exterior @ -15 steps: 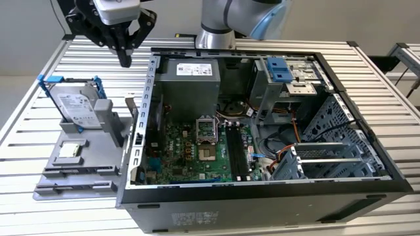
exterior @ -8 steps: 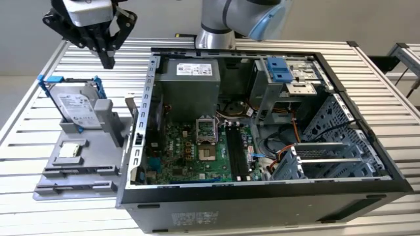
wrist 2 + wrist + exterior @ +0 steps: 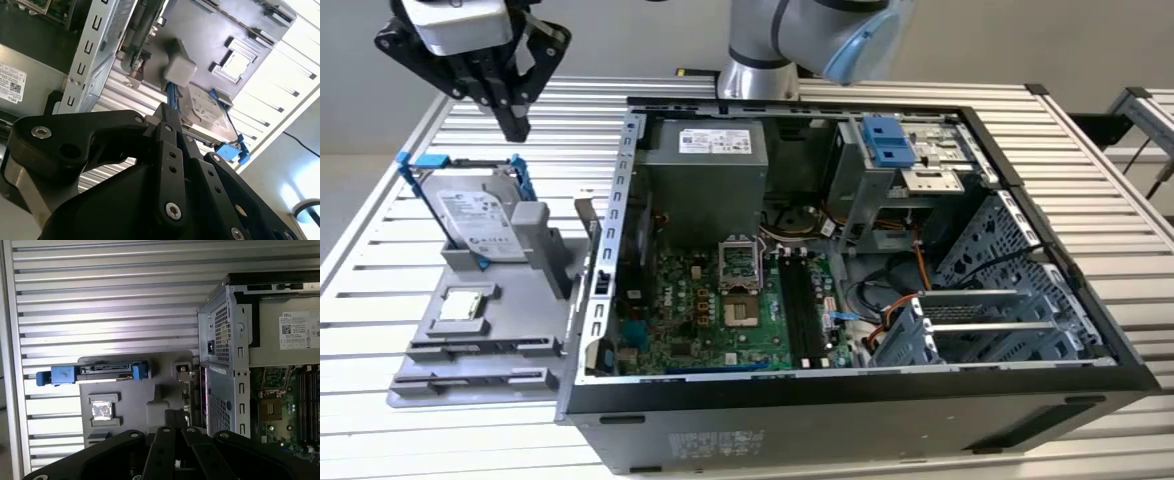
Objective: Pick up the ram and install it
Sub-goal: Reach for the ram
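Little of the job showed as done. The long memory slots [image 3: 801,310] on the motherboard [image 3: 694,300], inside the open computer case [image 3: 635,180], looked dark and unfilled in the exterior view, though that is a judgement. What seemed to be the ram [image 3: 190,396] stood on edge as a thin dark strip in the grey fixture [image 3: 467,370], in the long slotted holders at the end nearest the exterior camera. It was too slim to make out with confidence. So both the pick and the install appeared to be left. The gripper [image 3: 515,125] hung well above the bench [image 3: 360,330], on the exterior view's left of the case. It was over the far end of the fixture, where the hard drive [image 3: 480,225] sat upright in its blue bracket. The square processor chip [image 3: 463,306] lay flat in its own pocket nearer the camera. The fingers pointed straight down and were closed together, with no gap visible between them in either wrist view and nothing clamped there. The gripper was well apart from the ram, touching nothing. The arm [image 3: 774,40] rose from behind the case and reached across towards the fixture side.
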{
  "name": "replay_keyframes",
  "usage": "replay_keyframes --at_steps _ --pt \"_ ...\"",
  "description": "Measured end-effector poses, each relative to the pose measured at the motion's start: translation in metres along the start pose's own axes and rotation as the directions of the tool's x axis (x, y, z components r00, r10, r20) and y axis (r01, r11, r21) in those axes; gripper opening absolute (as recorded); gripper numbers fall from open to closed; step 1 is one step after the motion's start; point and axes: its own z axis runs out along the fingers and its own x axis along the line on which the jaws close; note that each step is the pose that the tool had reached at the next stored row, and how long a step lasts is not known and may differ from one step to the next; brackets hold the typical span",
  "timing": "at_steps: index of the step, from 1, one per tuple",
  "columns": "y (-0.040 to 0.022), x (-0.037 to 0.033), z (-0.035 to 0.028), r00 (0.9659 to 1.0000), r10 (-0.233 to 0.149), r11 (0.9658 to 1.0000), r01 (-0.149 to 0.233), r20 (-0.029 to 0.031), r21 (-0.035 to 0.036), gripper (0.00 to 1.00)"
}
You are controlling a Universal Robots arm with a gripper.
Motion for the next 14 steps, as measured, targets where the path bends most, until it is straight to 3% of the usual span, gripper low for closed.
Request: replay_keyframes --at_steps 5,7,8,14 --pt "-0.0035 0.0197 -0.0002 1.0 0.0 1.0 0.0 0.0 -0.0002 0.0" --pt "-0.0046 0.029 -0.0002 1.0 -0.001 1.0 0.001 0.0 -0.0003 0.0" --pt "-0.0056 0.0379 -0.0002 1.0 -0.001 1.0 0.001 0.0 -0.0003 0.0" --pt "-0.0079 0.0636 -0.0001 1.0 -0.003 1.0 0.003 -0.0001 -0.0003 0.0"
